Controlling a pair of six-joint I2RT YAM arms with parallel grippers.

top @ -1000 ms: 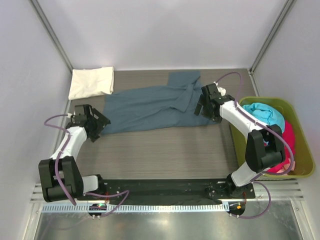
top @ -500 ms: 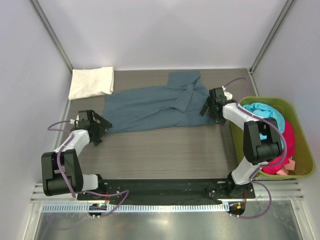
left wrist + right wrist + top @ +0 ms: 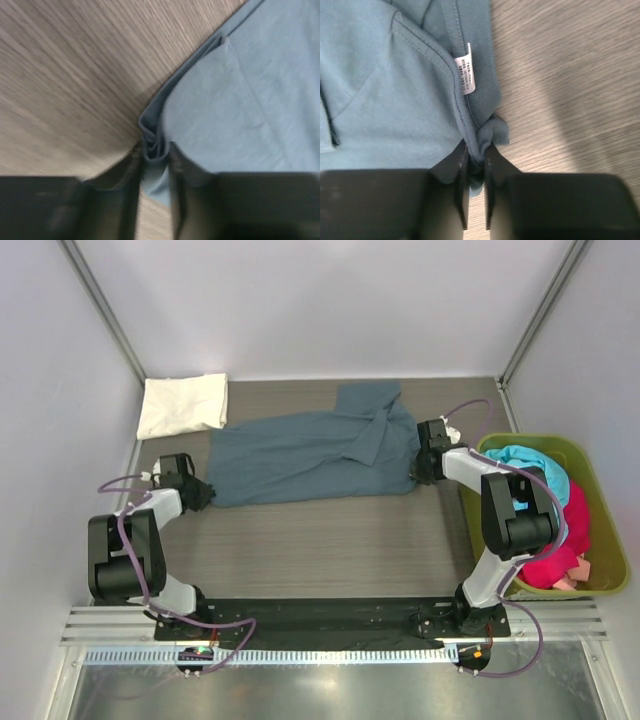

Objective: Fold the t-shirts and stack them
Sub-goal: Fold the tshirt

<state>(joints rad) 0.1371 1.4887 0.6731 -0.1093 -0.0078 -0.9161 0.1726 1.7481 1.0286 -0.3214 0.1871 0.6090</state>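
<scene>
Within the last second both arms had moved in from just off the ends of the slate-blue shirt and shut their fingers on it. The left gripper, wide open a moment before, now pinched a bunched fold at the shirt's near-left corner. The right gripper likewise clamped a wad of cloth at the right end, close to the neck label. I judged that both grasps were made and the shirt was ready to be lifted or pulled flat for folding. The shirt lay spread across the middle of the table, with one sleeve turned over at its far side. To the right, the green bin held a turquoise shirt and a pink-red shirt, both crumpled and not yet folded. In the far left corner a cream shirt lay folded.
</scene>
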